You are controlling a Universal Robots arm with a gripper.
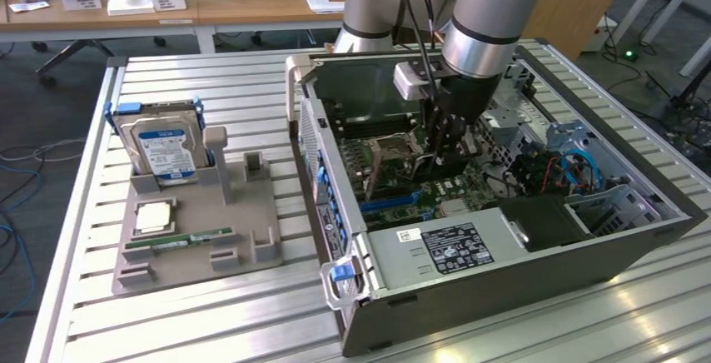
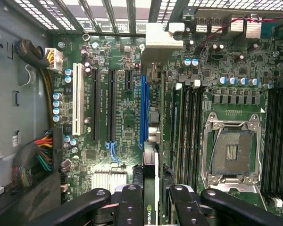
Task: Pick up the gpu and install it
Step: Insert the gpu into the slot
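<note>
My gripper (image 1: pixel 444 148) hangs inside the open computer case (image 1: pixel 333 180), over the motherboard (image 1: pixel 444 192). It is shut on the gpu (image 2: pixel 151 181), a thin card seen edge-on between the two black fingers (image 2: pixel 131 202), with a green logo strip on its edge. The card stands upright, in line with the long blue slot (image 2: pixel 142 110) on the motherboard (image 2: pixel 127 61). Its far end reaches past the slot's far end; I cannot tell whether it touches. In the exterior view the gpu (image 1: pixel 431 161) is a dark plate below the fingers.
A grey fixture (image 1: pixel 250 238) at the exterior view's left holds a hard drive (image 1: pixel 166 148), a processor chip (image 1: pixel 151 217) and a green memory stick (image 1: pixel 178 239). Black slots (image 2: pixel 111 103), a white slot (image 2: pixel 78 99), the processor socket (image 2: pixel 231 153) and cable bundles (image 2: pixel 35 162) surround the blue slot.
</note>
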